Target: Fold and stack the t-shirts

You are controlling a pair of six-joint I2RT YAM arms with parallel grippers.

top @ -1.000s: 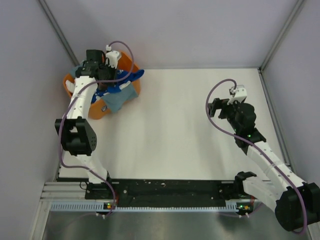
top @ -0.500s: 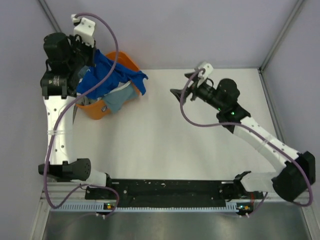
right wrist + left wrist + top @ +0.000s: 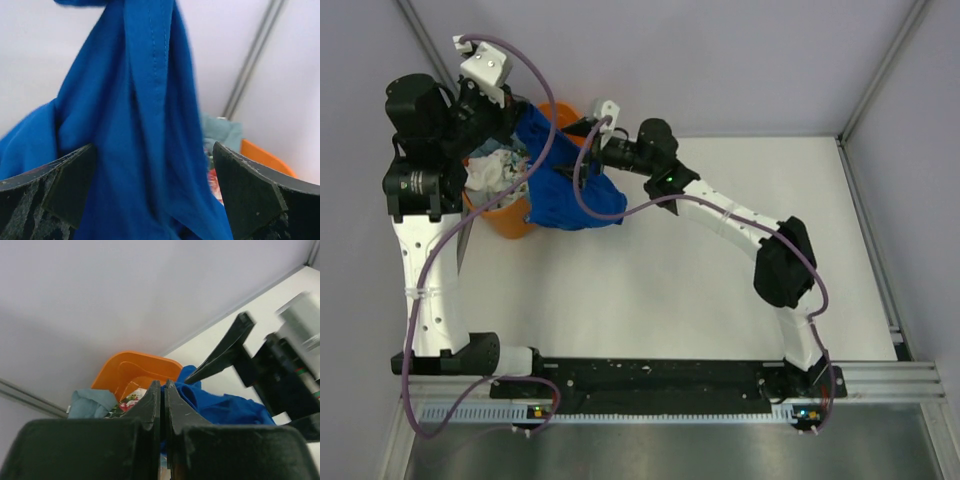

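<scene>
Royal blue t-shirt cloth hangs straight down between the fingers of my right gripper. Those jaws stand as wide apart as they go, one finger on each side of the hanging folds, and they grip nothing. The cloth runs close along the left finger; I cannot tell whether it touches the pad.

My left gripper is pressed shut, with only a thin line between its two fingers, and it holds the upper part of the same blue shirt. It is raised at the far left of the table, above the orange tub. From it the shirt drops to the right of the tub, over its right rim, and its lower end bunches low at the table's far left. Whether that end rests on the surface I cannot tell.

My right arm is stretched from the near right across to the far left, so its open jaws meet the shirt just beside my left wrist.

Inside the tub lie a dusty grey-blue shirt and, beside it, a floral-patterned shirt, both below my left fingers and apart from them.
</scene>
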